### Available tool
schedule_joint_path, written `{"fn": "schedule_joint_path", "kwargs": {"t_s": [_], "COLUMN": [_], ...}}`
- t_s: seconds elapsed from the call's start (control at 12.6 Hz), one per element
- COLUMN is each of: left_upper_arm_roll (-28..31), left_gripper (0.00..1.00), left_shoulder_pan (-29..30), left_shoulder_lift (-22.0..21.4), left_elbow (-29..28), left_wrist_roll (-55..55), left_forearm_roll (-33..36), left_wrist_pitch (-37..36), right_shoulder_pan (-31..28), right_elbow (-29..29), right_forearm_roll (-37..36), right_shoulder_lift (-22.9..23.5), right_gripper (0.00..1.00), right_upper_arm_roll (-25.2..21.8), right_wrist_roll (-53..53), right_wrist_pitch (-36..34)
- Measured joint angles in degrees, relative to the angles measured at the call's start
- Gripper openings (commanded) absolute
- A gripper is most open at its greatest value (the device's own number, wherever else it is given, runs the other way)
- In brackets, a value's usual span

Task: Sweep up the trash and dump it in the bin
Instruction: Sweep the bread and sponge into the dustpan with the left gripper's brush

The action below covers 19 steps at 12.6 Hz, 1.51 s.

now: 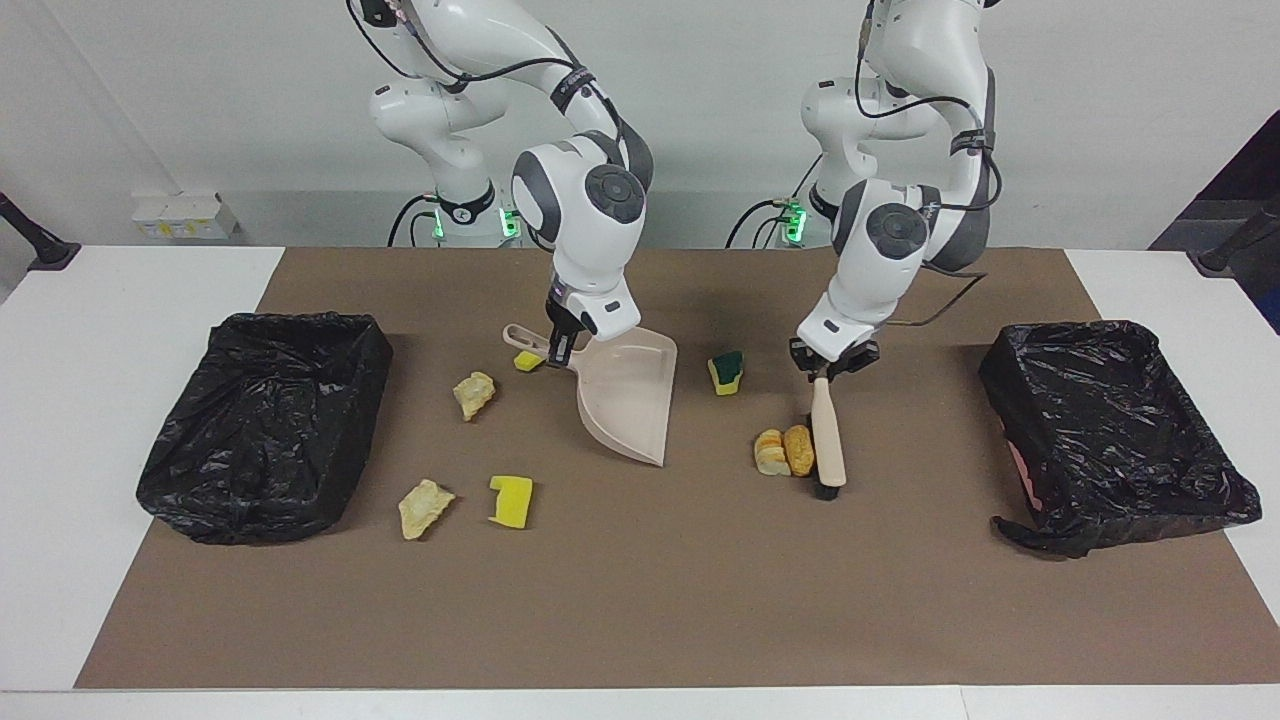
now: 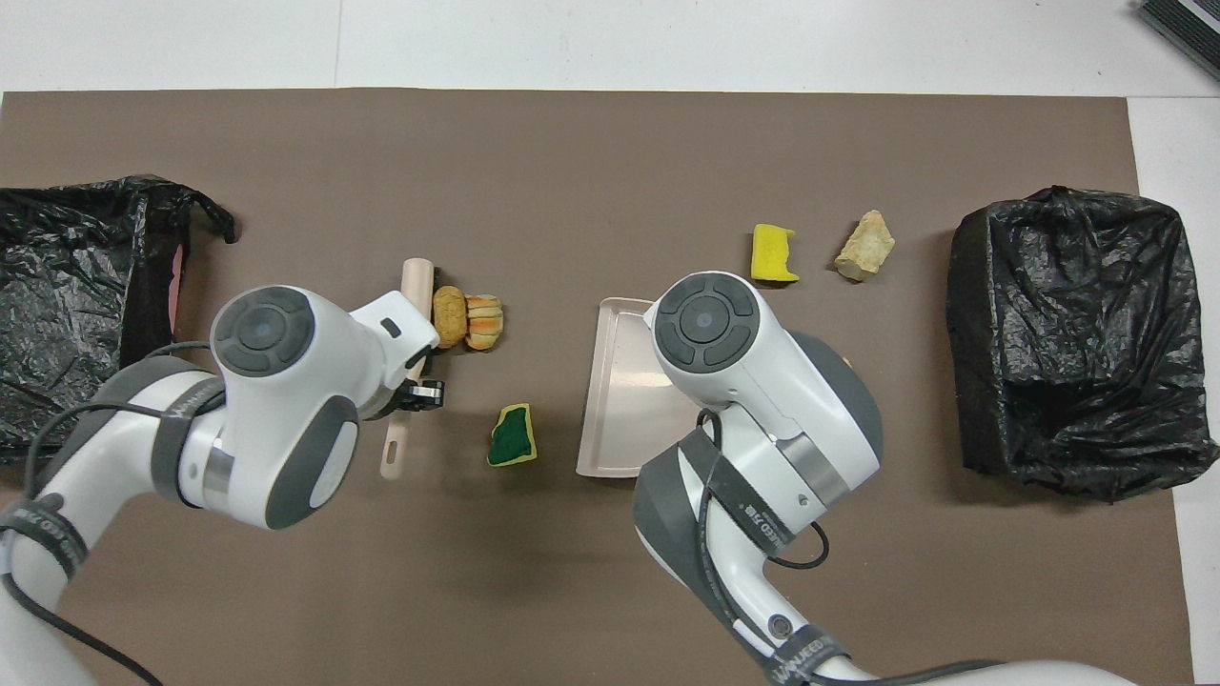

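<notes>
Facing view: right pincer (image 1: 561, 344) grips the dustpan (image 1: 628, 398) handle; left pincer (image 1: 826, 373) clamps the brush (image 1: 828, 440), two bread lumps (image 1: 785, 451) touching its head

Overhead view: green-topped sponge (image 2: 512, 436) lies between both pincers, yellow sponge (image 2: 773, 253) and tan chunk (image 2: 864, 248) past the dustpan

dustpan (image 2: 620, 381) part hidden, bin (image 2: 57, 286) cut off

trash: seven scraps, all loose on the tabletop | two bread lumps (image 1: 785, 451) side by side, touching brush | green-topped sponge (image 1: 726, 372) between brush and dustpan | small yellow sponge bit (image 1: 527, 361) by dustpan handle | two tan chunks (image 1: 474, 395) (image 1: 424, 508) and yellow sponge block (image 1: 511, 500) near right arm's bin (image 1: 262, 425)
</notes>
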Motion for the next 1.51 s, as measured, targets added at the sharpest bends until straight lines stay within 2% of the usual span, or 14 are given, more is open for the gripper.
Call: {"fn": "schedule_joint_path", "kwargs": {"t_s": [0.48,0.63,0.87,1.03,1.19,1.35,1.51], "left_upper_arm_roll": [-0.1,-0.2,1.4,2.2,2.4,2.3,1.5], "left_gripper": [0.0,0.0,0.0,0.0,0.0,0.0,0.0], "left_shoulder_pan": [-16.0,-18.8,-18.2,-16.5,-14.3,-13.3,-14.8], "left_shoulder_lift": [-1.2,-1.8,-3.7,-5.4,-6.8,-9.7,-14.8], "left_elbow": [-0.4,0.2,2.3,2.4,1.8,-2.5,-10.6], "left_wrist_roll": [-6.1,-11.1,-19.4,-28.1,-30.9,-32.1,-32.3], "left_forearm_roll": [-6.7,-7.3,-7.4,-7.3,-7.2,-7.1,-7.1], "left_wrist_pitch": [1.7,2.2,1.0,-4.7,-12.3,-15.8,-13.6], "right_shoulder_pan": [0.4,0.4,0.4,0.4,0.4,0.4,0.4], "right_elbow": [-1.3,-1.3,-1.3,-1.3,-1.3,-1.3,-1.3], "right_forearm_roll": [0.0,0.0,0.0,0.0,0.0,0.0,0.0], "right_shoulder_lift": [0.3,0.5,0.7,0.9,1.0,1.0,1.0], "right_gripper": [0.0,0.0,0.0,0.0,0.0,0.0,0.0], "right_upper_arm_roll": [-0.1,0.0,0.0,0.0,0.0,0.0,0.0], "right_wrist_roll": [0.0,0.0,-0.1,-0.1,-0.1,-0.1,-1.1], "right_wrist_pitch": [4.4,5.2,6.4,7.2,7.3,7.3,7.3]}}
